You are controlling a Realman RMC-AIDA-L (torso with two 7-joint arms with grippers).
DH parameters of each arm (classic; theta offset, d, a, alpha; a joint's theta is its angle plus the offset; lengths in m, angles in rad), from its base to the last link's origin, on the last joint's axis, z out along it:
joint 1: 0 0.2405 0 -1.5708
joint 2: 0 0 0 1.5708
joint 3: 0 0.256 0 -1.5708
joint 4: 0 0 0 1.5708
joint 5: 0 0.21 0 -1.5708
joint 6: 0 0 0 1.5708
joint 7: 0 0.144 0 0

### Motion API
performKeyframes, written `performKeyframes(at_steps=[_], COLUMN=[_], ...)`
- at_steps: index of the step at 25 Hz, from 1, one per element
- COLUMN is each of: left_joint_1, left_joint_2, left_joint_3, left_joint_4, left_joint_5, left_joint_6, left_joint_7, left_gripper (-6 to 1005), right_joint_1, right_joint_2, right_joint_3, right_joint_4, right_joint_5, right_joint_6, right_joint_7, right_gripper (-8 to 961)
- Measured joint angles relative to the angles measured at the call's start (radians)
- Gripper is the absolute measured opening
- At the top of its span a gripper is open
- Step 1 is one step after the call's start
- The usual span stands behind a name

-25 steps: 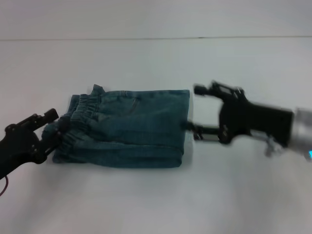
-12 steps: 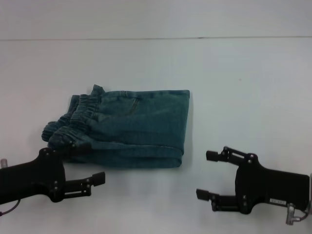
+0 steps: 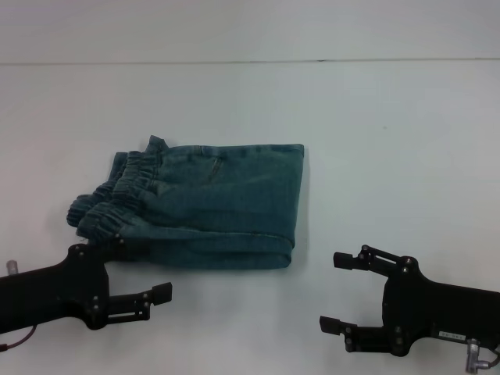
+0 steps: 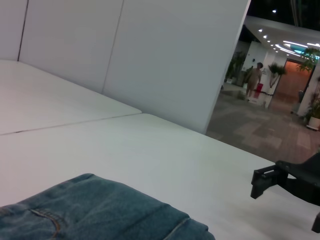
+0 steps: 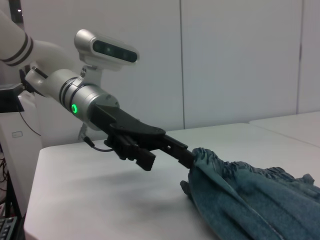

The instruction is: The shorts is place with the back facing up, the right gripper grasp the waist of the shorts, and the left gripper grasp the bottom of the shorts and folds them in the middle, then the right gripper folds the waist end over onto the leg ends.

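Observation:
The denim shorts lie folded in a compact stack on the white table. Their gathered elastic waist is on top at the left end, and the fold edge is on the right. My left gripper hovers open just in front of the waist end, holding nothing. My right gripper is open near the table's front, right of the shorts and apart from them. The right wrist view shows the left gripper close beside the waistband of the shorts. In the left wrist view, the shorts lie below and the right gripper is farther off.
A seam crosses the back of the table. White wall panels stand behind the table. An open hallway shows past the table's side in the left wrist view.
Both grippers have let go of the shorts and drawn back toward the table's front edge. The folded shorts stay where they were.

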Motion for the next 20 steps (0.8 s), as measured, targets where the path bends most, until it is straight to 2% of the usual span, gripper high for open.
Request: performKeyframes(at_steps=[11,20], left_joint_1=[-0.01,-0.026], left_joint_2=[0.002,0.007], left_joint_3=[0.045,0.045], left_joint_4=[0.005,0.013], left_joint_5=[0.012,0.054], left_joint_6=[-0.005,0.002], left_joint_7=[-0.014,-0.028], left_gripper=[900,900], right_joint_1=[0.01,0.027], right_joint_2=[-0.003,-0.002], right_joint_3=[0.012,0.021], right_joint_4=[0.01,0.025], right_joint_5=[-0.012,-0.028], right_joint_6=[0.002,0.007], right_joint_7=[-0.002,0.003], right_gripper=[911,911])
